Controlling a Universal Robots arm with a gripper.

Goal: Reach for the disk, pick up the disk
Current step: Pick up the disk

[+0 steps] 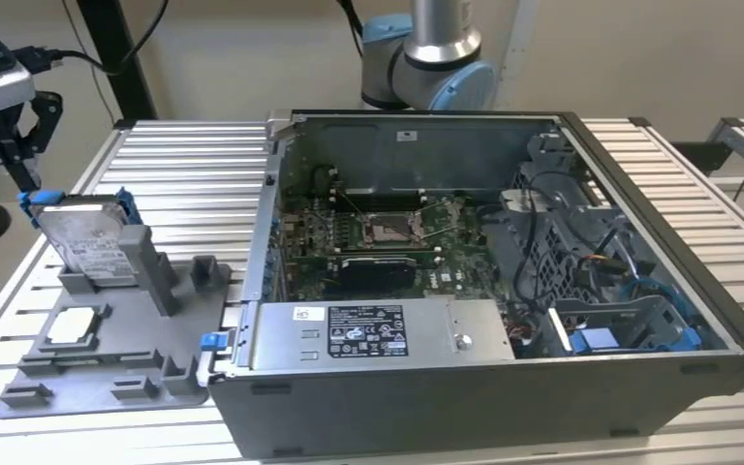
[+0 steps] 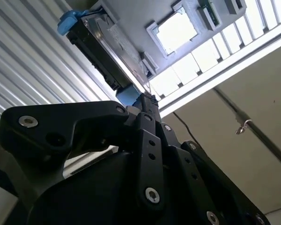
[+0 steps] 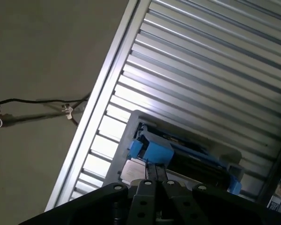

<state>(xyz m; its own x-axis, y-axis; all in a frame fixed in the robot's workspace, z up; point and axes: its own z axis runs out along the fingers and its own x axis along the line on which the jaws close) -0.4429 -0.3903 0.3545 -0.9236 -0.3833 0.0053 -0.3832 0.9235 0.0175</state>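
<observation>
Black linkage bars lead down to my end effector (image 1: 27, 182), which hangs over the desk (image 1: 178, 165) at the exterior view's left. Its two fingers (image 3: 151, 172) lie drawn together with only a thin seam between them, and I see nothing clamped in that seam. The tips sit at the upper end of one of the two blue rails (image 3: 152, 149). Whether they touch it or stop just short I cannot tell.

The disk (image 1: 88, 242) is directly below those tips. It is one silver-grey slab standing on a short end in a slot of the grey holder (image 1: 101, 392). Its long axis runs mostly upright and leans a little, the upper end toward the exterior view's left. Its broad labelled face is turned toward the exterior camera. One blue rail runs along each long side. In the second wrist view the disk (image 2: 96, 51) shows nearly edge-on, with a blue end at each corner of its near edge.

The holder is a single moulded tray lying flat on the slatted desk. One small square chip (image 1: 73, 325) lies in a recess of it, near the disk but apart from it. Just beside the holder, on the exterior view's right, lies one open computer case (image 1: 476, 387). The base of my arm (image 1: 430, 58) rises behind the case.
</observation>
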